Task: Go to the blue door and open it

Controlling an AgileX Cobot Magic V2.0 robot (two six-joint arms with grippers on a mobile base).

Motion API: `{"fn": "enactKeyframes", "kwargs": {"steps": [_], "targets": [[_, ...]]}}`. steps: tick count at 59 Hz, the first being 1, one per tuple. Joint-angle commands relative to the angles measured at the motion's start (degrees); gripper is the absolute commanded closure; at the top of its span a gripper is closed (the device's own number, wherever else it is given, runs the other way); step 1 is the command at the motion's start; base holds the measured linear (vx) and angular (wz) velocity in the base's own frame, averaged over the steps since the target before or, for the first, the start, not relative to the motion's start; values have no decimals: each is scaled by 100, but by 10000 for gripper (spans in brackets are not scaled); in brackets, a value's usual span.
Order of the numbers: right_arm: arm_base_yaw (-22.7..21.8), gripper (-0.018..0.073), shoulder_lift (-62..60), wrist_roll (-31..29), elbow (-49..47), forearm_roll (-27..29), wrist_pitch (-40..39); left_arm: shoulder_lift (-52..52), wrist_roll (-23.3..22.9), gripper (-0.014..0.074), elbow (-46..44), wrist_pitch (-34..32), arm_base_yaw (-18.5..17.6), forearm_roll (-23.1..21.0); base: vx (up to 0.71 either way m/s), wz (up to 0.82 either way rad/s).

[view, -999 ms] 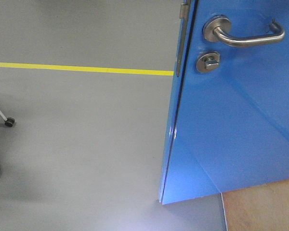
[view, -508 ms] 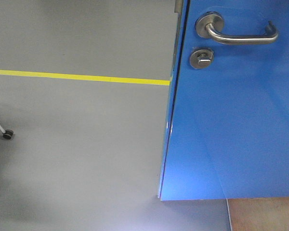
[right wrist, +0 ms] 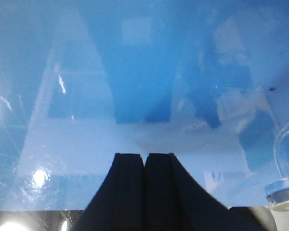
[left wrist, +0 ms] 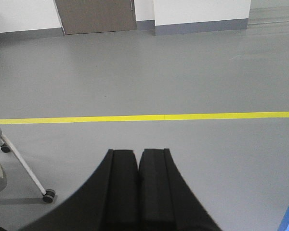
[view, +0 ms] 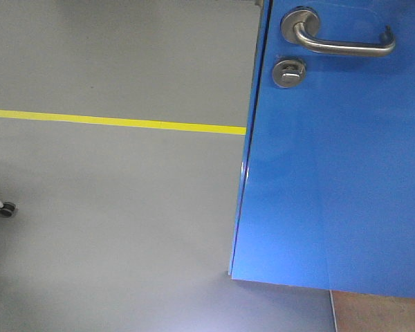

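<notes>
One second has seen the blue door (view: 332,152) swing in the front view: its bottom edge now runs nearly level across the lower right, hiding more of the tan floor behind it, and the yellow line (view: 117,122) has slid down the frame. We judge the door is opening. It fills the right of the frame, glossy and flat, with a brushed-steel lever handle (view: 342,43) and round thumb-turn (view: 288,72) at upper right. Our right tool (right wrist: 145,159) faces the mirror-like panel, jaws together, holding nothing; our left tool (left wrist: 137,156) is likewise closed over matte grey floor.
</notes>
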Motion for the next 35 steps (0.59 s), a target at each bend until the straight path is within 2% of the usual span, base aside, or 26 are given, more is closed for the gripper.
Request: {"fn": "enactKeyframes", "kwargs": {"steps": [1, 35], "targets": [[-17, 557, -170, -82, -187, 295, -108, -83, -14, 526, 5, -443, -14, -30, 14, -3], [-17, 557, -170, -82, -187, 295, -108, -83, -14, 526, 5, -443, -14, -30, 8, -2]]}}
